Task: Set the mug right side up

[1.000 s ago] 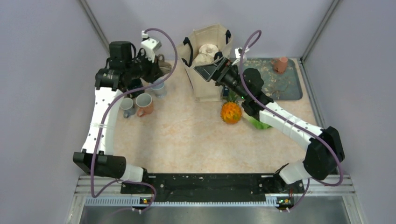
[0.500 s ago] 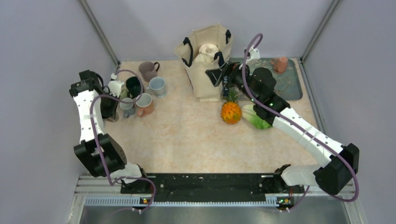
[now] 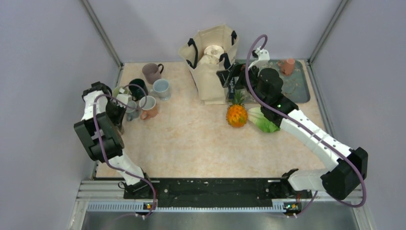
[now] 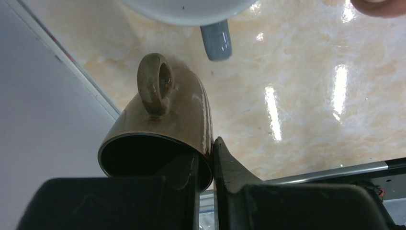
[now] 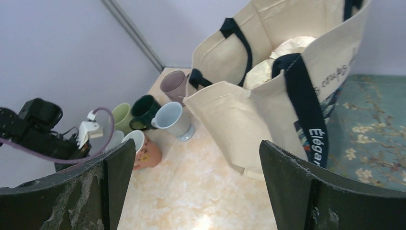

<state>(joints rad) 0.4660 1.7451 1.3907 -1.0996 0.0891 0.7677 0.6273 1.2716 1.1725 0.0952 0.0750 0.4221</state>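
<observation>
Mug: brown mug (image 4: 163,117) at the left edge of the table (image 4: 311,96), close to the side wall (image 4: 38,120); hidden under the arm in the top view.
Mug axis: runs straight away from the wrist camera, dark mouth toward the gripper, base toward the table surface; handle ring on the side that shows uppermost in the wrist view.
Base contact: cannot tell whether the base touches the table.
Left gripper (image 4: 206,153): clamped on the mug rim, one finger inside the mouth, one outside against the wall of the mug.
Nearest neighbour: grey-blue mug (image 4: 216,40), handle pointing at the brown mug, near but apart.
Coming move (judgement): open the jaws and let go of the mug, keeping away from the neighbour.
Right gripper (image 5: 191,153): jaws wide apart, holding nothing, beside the tote bag (image 5: 225,110), well apart from the mug.
Nearer arm: left.
</observation>
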